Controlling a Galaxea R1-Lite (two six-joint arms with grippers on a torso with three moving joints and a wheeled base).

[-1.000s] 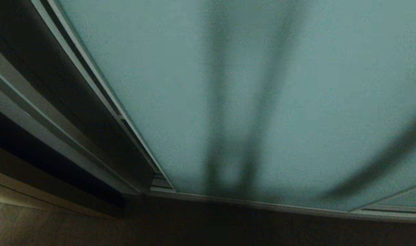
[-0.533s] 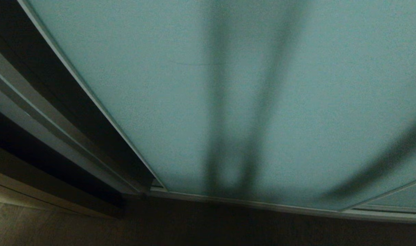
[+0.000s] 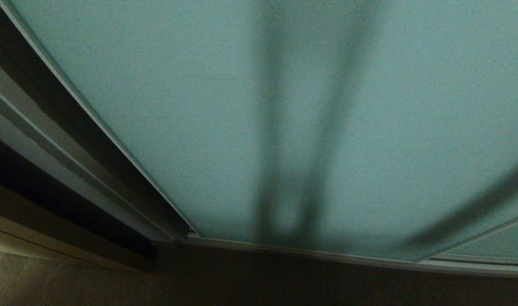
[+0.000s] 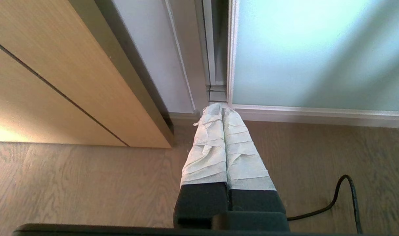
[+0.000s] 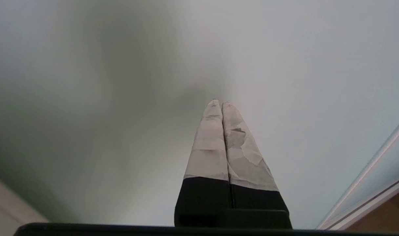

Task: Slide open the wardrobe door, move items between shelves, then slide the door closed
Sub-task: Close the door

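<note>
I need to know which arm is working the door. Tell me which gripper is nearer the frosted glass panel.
Right. The right gripper points straight at the sliding wardrobe door, tips close against the glass. The left gripper hangs low over the floor, off the door's corner.

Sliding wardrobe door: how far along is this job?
Seemingly late. The sliding wardrobe door covers the opening, so shelves and items are hidden. In hand: the shut right pincer faces its glass; the gap at the left has narrowed since a second ago. To do: closing that last sliver. Left pincer parked, shut.

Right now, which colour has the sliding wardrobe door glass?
Frosted pale blue-green sliding wardrobe door, clearest in the head view.
</note>
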